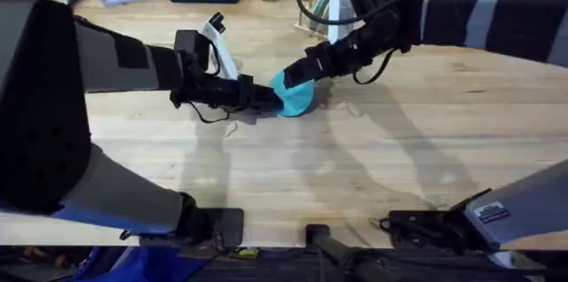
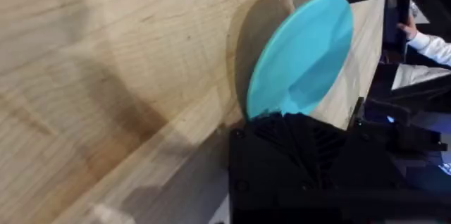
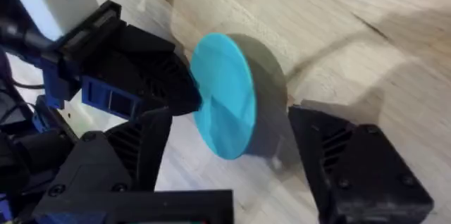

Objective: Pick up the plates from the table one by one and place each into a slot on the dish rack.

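Currently, the overhead view shows both arms meeting near the middle of the light wooden butcher-block tabletop, toward its far edge, with one small round turquoise plastic plate between them. The left gripper reaches in from the left side and the right gripper from the far right; the pale wooden dish rack appears to stand at the far edge, partly hidden behind the right arm. In the left wrist view, the plate stands on edge above the table, its lower rim clamped in the closed left gripper, so this claw is gripping the plate. In the right wrist view, the plate is seen nearly edge-on, held on one side by the left gripper, while the right gripper stands spread wide with one finger on each side of the plate and neither touching it. Judgement: the plate looks light, thin, stiff and smooth, hence liable to slip or pivot; it should be taken at the rim, pads flat on both faces, opposite the existing grip.
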Available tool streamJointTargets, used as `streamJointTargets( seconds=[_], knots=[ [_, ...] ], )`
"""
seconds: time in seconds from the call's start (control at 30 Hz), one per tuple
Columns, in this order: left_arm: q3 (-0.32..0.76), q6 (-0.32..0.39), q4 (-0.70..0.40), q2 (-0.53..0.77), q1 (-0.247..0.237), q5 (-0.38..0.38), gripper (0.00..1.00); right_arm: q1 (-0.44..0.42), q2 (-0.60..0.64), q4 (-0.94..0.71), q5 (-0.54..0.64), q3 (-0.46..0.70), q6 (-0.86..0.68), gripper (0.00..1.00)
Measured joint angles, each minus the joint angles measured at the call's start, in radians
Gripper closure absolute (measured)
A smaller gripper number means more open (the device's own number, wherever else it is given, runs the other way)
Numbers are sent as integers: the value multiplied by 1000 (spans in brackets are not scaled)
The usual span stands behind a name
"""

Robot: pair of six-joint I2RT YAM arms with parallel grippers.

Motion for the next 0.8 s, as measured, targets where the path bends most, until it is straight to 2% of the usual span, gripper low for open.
streamJointTargets(
  seconds=[0.33, 0.47, 0.57, 0.63, 0.73, 0.77, 0.8],
  knots=[
    [0, 0, 0, 0, 0, 0, 959, 2, 32, 23, -7, 2, 60, 17],
    [0, 0, 0, 0, 0, 0, 959, 12, 34, 25, -10, 2, 69, 98],
    [0, 0, 0, 0, 0, 0, 959, 15, 34, 26, -15, 2, 75, 370],
    [0, 0, 0, 0, 0, 0, 960, 16, 34, 26, -18, 2, 78, 502],
    [0, 0, 0, 0, 0, 0, 960, 14, 34, 28, -9, 3, 77, 861],
    [0, 0, -1, 0, 0, 1, 960, 10, 34, 27, -12, 4, 81, 942],
    [0, 0, 0, 0, 0, 1, 960, 8, 34, 26, -19, 5, 83, 960]
  ],
)
